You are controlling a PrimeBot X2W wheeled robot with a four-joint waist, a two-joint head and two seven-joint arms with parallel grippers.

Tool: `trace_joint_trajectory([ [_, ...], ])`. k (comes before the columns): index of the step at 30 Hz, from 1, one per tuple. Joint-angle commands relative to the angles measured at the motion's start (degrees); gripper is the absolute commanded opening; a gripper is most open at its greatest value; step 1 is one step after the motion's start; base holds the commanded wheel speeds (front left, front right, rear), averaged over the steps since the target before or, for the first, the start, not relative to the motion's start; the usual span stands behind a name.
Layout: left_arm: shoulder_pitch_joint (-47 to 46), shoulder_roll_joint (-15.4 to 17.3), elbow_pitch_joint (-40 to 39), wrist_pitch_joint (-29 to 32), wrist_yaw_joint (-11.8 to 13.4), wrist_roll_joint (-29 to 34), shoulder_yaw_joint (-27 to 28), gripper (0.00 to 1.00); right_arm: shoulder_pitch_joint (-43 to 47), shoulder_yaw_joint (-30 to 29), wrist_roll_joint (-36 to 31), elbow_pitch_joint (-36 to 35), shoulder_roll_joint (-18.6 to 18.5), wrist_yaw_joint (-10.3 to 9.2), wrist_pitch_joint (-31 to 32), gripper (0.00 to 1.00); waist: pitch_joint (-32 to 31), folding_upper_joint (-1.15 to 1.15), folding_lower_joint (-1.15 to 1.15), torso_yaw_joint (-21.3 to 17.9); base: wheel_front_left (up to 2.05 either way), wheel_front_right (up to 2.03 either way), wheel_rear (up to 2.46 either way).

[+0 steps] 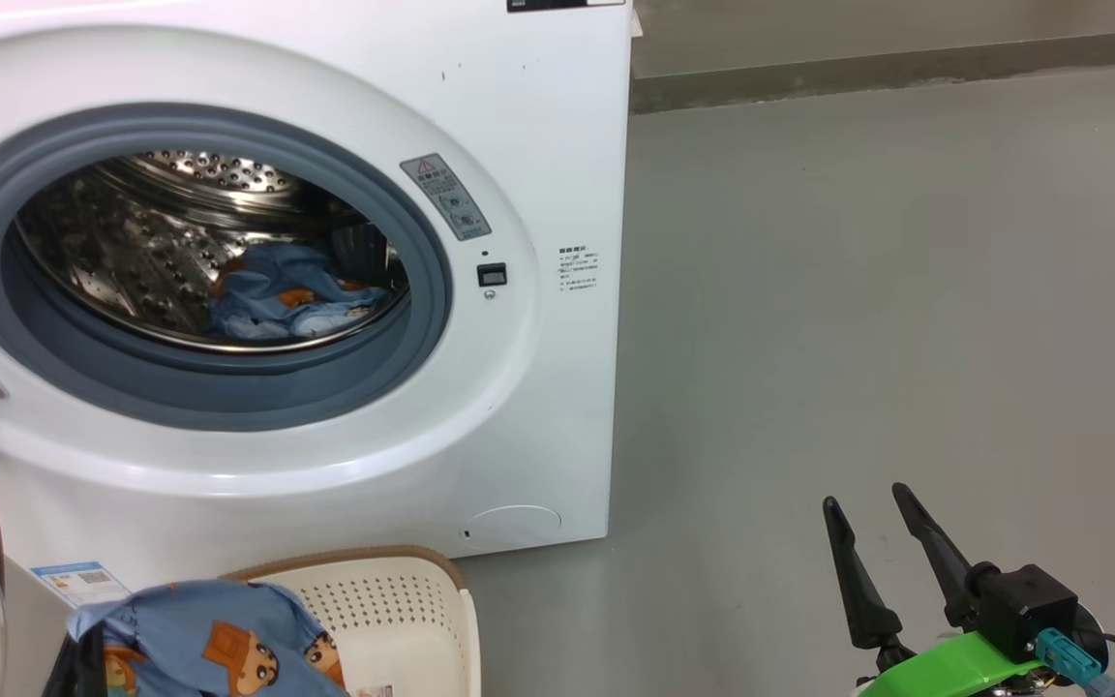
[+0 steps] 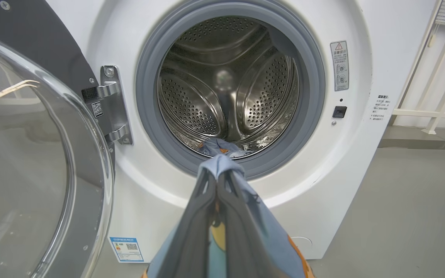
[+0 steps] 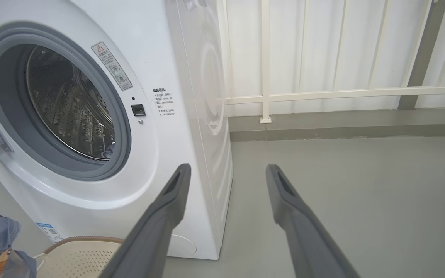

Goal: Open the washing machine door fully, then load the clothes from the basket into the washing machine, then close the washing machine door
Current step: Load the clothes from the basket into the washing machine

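Bright, even light, faint soft shadows. Glare on the washing machine door (image 2: 21, 173) and steel drum (image 2: 261, 88); wrist views bow at edges.

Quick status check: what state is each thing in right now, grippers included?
washing machine door: open, swung out to the left.
drum: blue clothes lying at its bottom.
left gripper: shut on a blue printed garment.
right gripper: open, empty.
basket: upright on the floor, partly hidden by that garment.
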Motion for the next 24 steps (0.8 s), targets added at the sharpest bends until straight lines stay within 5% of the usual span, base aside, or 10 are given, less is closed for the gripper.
trace_joint_trajectory([
  [1,-1.12,0.34,-1.69,-0.32,-0.17,0.69,2.38,0.00,-0.60,1.36,0.22,-1.16,-0.20,0.35,-0.28,1.00,-0.10,0.00,0.00,0.02,0.00,0.00,0.00],
  [13,-4.32,0.02,-0.91,-0.32,-0.17,-0.74,0.65,0.00,-0.65,1.88,0.82,-1.45,-0.20,0.35,-0.28,1.00,1.32,0.00,0.00,-0.28,0.00,0.00,0.00],
  [24,-17.50,3.89,1.93,-0.32,-0.17,-4.10,-1.64,0.00,-1.24,2.74,0.88,-3.53,-0.20,0.35,-0.28,1.00,8.24,0.00,0.00,-2.24,0.00,0.00,0.00],
])
